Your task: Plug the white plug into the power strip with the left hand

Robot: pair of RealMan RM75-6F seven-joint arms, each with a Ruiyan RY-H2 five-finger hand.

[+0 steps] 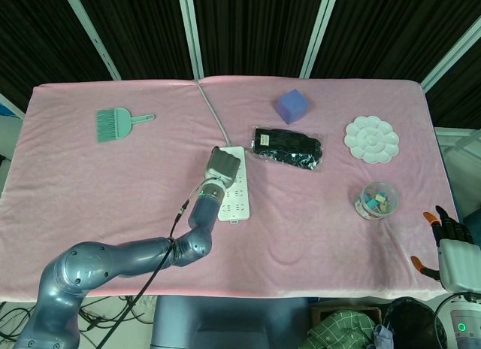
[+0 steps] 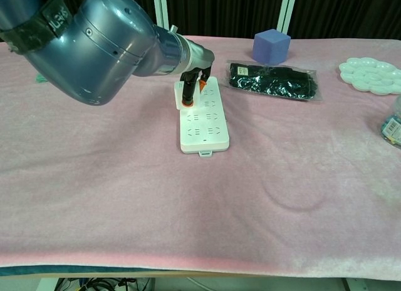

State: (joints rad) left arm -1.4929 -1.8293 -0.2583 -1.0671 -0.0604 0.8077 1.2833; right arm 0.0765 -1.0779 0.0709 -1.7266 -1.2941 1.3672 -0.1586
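Alignment between the white plug and a socket of the power strip (image 2: pixel 204 120) is the relation on which the coming move depends. The strip lies on the pink table (image 1: pixel 113 183) with its long axis running from the near side to the far side, and its grey cable (image 1: pixel 212 112) leaves at the far end. The left hand (image 1: pixel 223 166) is placed directly above this far end, with dark fingertips (image 2: pixel 187 98) pointed down, touching or almost touching the strip's top face. A small white piece, probably the white plug (image 2: pixel 180 88), is seen at the left edge of the strip just beside the fingers, and its shape looks roughly rectangular. It is judged that any remaining motion is a short press straight down.

Whether the plug is clamped in the fingers or already seated cannot be told, because in the head view the back of the hand covers it, and in the chest view the forearm hides most of the palm. The prongs and the chosen socket are hidden as well.

The right hand (image 1: pixel 454 247) is much farther away, at the table's near right corner, with fingers apart and nothing in it; it is partly cut off by the frame.
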